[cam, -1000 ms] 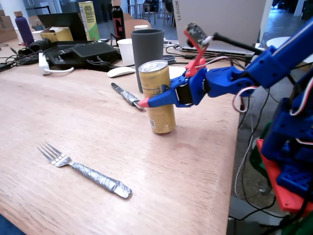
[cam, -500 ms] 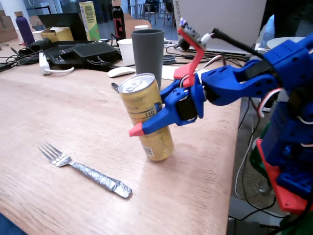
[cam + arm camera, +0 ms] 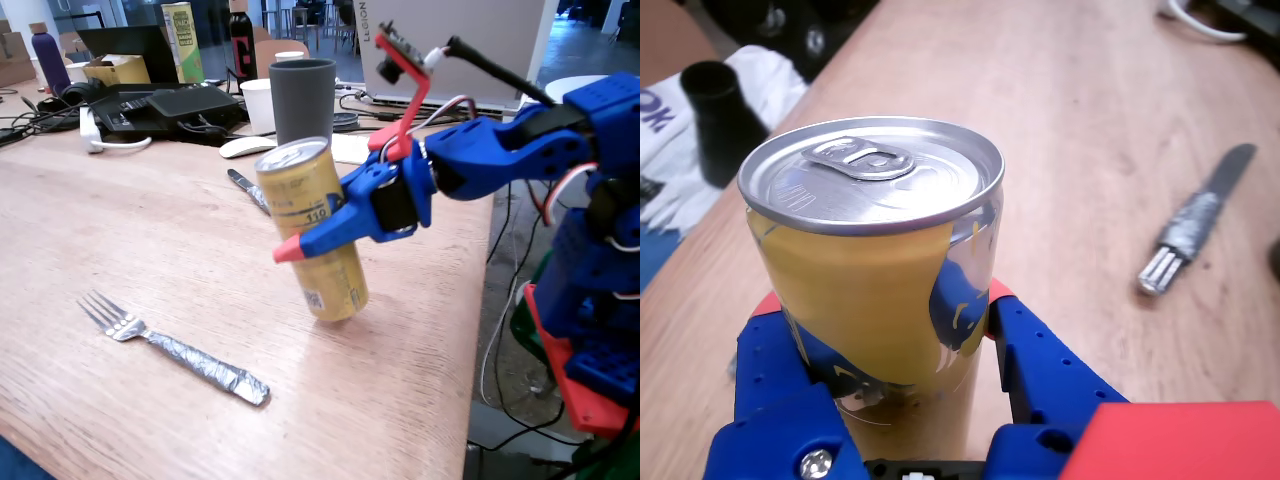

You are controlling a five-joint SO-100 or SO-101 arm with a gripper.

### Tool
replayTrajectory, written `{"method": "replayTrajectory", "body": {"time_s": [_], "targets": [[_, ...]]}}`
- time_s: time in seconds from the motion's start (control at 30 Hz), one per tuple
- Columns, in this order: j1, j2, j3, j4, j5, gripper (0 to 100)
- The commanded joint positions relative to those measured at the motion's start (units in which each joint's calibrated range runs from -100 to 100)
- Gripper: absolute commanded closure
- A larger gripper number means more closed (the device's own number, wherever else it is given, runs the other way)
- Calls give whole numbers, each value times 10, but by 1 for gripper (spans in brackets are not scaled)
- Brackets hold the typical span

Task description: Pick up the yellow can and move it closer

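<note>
Gripper (image 3: 318, 235) clamped on the can (image 3: 312, 232), blue fingers pressed against opposite sides of the yellow body at about mid-height (red fingertip visible at 8 o'clock of the can in the fixed view). Can tilted, top leaning toward 11 o'clock, its base at or just above the table (image 3: 150, 250); contact with the wood cannot be told. "110" print and a white barcode label face the fixed camera. In the wrist view the can (image 3: 875, 260) fills the centre, silver lid and pull tab uppermost, with the gripper (image 3: 885, 345) closed round its lower body. Grey cup (image 3: 302, 98) stands upright behind the can at 12 o'clock, apart from it. Fork (image 3: 175, 348), handle wrapped in foil, lies on the table at 8 o'clock of the can, well apart; in the wrist view the knife (image 3: 1195, 220) lies at 2 o'clock. Knife (image 3: 248, 190), also foil-wrapped, lies at 10 o'clock, partly hidden behind the can.
</note>
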Motion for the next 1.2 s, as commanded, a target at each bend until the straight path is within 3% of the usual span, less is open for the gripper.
{"method": "replayTrajectory", "body": {"time_s": [0.0, 0.13, 0.3, 0.43, 0.53, 0.6, 1.0, 1.17], "targets": [[56, -87, -19, 52, -3, 82], [66, -179, 21, 153, -3, 82], [66, -305, 140, 163, -3, 82], [61, -380, 146, 167, -3, 82], [62, -447, 146, 274, -3, 82], [64, -458, 146, 318, -3, 82], [66, -458, 146, 334, -3, 82], [67, -458, 146, 389, -3, 82]]}}
